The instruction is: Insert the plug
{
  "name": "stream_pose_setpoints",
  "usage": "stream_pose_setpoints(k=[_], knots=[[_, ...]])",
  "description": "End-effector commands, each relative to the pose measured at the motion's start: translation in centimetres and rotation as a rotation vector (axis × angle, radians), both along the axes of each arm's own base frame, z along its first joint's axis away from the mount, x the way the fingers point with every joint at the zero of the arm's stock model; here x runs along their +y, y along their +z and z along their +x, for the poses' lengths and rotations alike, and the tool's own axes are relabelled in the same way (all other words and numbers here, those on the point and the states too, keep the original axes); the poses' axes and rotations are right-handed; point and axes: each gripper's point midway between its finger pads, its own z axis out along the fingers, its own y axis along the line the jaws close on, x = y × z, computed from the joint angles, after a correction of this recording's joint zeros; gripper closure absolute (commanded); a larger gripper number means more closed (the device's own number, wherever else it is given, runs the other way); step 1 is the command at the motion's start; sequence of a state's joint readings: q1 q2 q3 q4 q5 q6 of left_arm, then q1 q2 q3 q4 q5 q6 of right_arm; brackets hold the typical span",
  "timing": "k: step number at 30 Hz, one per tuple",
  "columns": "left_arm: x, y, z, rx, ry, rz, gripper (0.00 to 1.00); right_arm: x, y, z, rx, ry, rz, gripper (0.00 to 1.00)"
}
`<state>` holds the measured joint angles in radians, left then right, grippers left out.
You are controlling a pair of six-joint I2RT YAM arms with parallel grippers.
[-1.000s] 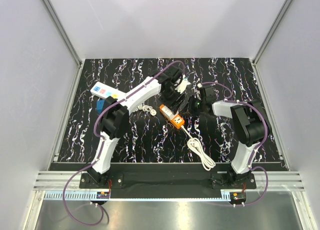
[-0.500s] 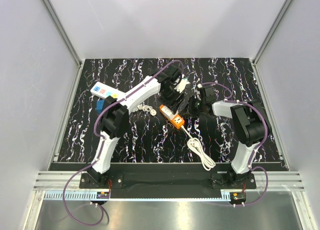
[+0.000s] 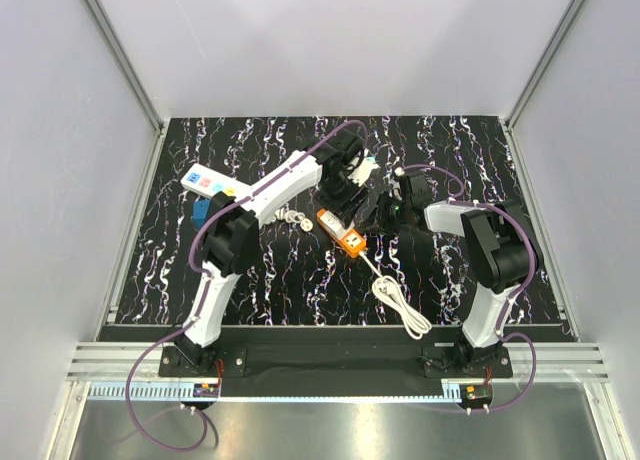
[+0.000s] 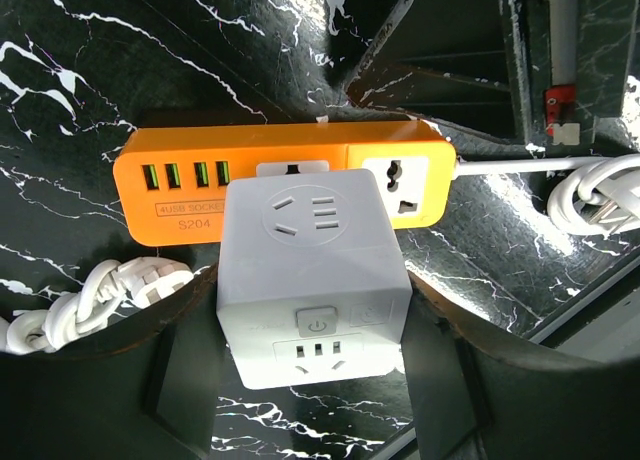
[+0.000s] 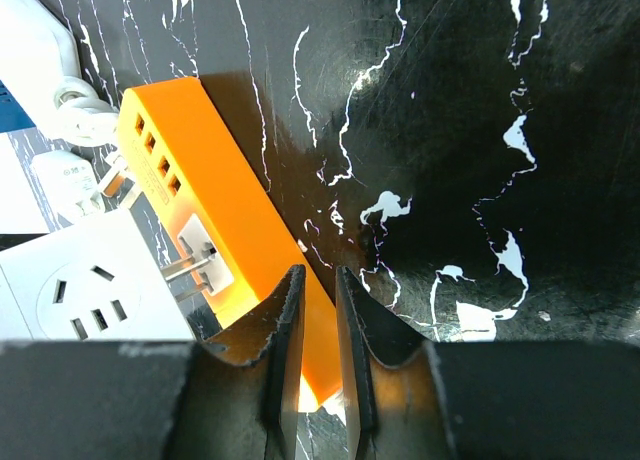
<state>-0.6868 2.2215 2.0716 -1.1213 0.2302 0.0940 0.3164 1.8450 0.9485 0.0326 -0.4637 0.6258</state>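
While the left gripper (image 4: 315, 325) clamps the white cube plug (image 4: 312, 250) over the orange power strip (image 4: 190, 180), prongs at its middle socket, the right gripper (image 5: 318, 315) sits slightly open just beside the strip

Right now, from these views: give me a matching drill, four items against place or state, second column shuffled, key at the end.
Column one:
1. plug
2. power strip
3. right gripper
4. button strip

Column two:
A. orange, lying flat on the table
B. white, at the far left of the table
C. held in the left gripper, prongs visible at the socket, not seated
D. slightly open, tips over the power strip

Pairs: 1-C, 2-A, 3-D, 4-B
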Motion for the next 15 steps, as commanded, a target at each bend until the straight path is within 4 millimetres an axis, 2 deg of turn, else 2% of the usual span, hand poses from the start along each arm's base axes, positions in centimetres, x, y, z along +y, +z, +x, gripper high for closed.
stream_pose_setpoints(k=[1, 11, 15], knots=[[3.3, -1.7, 1.0, -0.009, 0.008, 0.152, 1.0, 0.4, 1.3, 0.6, -0.058, 0.014, -0.001, 0.75], [2.1, 0.4, 1.5, -0.045, -0.001, 0.094, 1.0, 0.4, 1.4, 0.7, -0.063, 0.018, -0.003, 0.75], [2.1, 0.6, 1.3, -0.039, -0.004, 0.091, 1.0, 0.4, 1.5, 0.7, -0.063, 0.019, 0.0, 0.75]])
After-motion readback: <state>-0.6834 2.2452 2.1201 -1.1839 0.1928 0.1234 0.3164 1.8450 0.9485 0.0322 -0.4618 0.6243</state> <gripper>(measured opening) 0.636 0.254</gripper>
